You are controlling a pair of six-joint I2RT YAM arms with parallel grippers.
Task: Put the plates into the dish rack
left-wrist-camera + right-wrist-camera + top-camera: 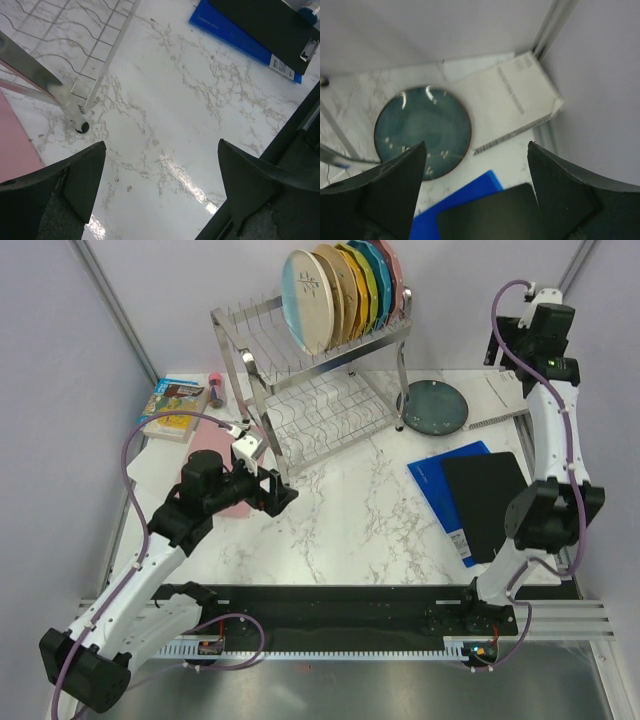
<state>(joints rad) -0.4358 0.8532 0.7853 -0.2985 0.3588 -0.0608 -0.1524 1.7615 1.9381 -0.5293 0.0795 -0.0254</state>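
Observation:
The dish rack [300, 405] stands at the back of the table, and its near leg [75, 117] shows in the left wrist view. Its top tier holds a half-blue, half-cream plate [303, 300] and cream plates [335, 288] upright, with plain coloured plates behind them. A dark teal plate [436, 405] lies flat on the table right of the rack, and it also shows as the teal plate [422, 130] in the right wrist view. My left gripper [161, 142] is open and empty over bare marble near the rack's leg. My right gripper [476, 143] hangs open, high above and right of the teal plate.
A blue folder [448, 485] under a black clipboard [485, 502] lies at the right. A spiral notebook [510, 100] sits in the back right corner. Books [178, 405] and a pink marker [215, 390] are at the back left, and a pink pad [15, 145] lies beside my left gripper.

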